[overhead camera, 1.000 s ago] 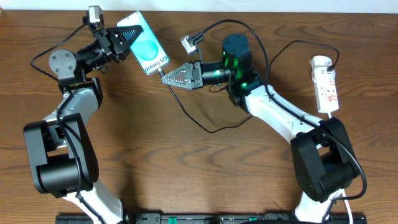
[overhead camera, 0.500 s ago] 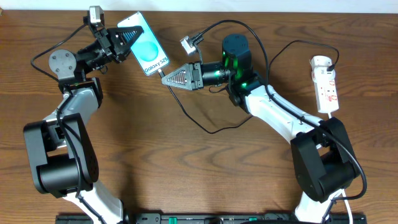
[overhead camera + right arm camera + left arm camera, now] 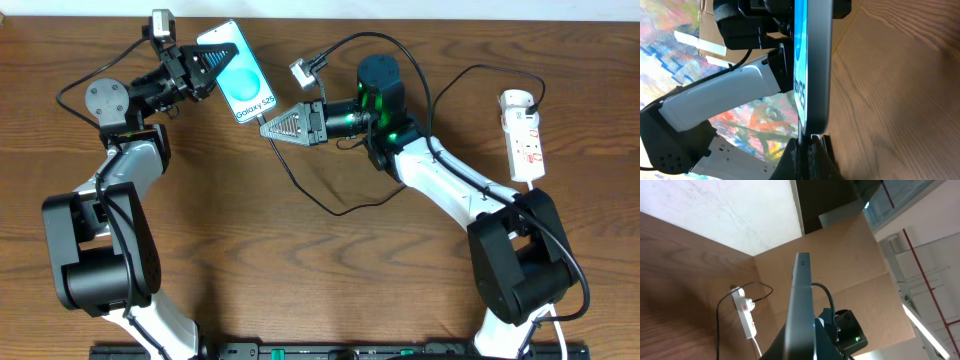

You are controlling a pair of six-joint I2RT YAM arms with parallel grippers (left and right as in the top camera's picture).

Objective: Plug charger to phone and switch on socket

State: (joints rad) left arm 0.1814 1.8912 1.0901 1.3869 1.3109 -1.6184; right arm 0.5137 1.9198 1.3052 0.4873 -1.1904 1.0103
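Gripping phone (image 3: 238, 85) in left hand (image 3: 222, 62), right hand (image 3: 263, 128) pinching charger (image 3: 345, 211), tip at phone's end

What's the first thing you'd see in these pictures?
The bright turquoise phone, gripped by the left gripper near the top of the overhead view. Next, the right gripper holding a thin black charger at the phone's lower end, and a white power strip at the far right.
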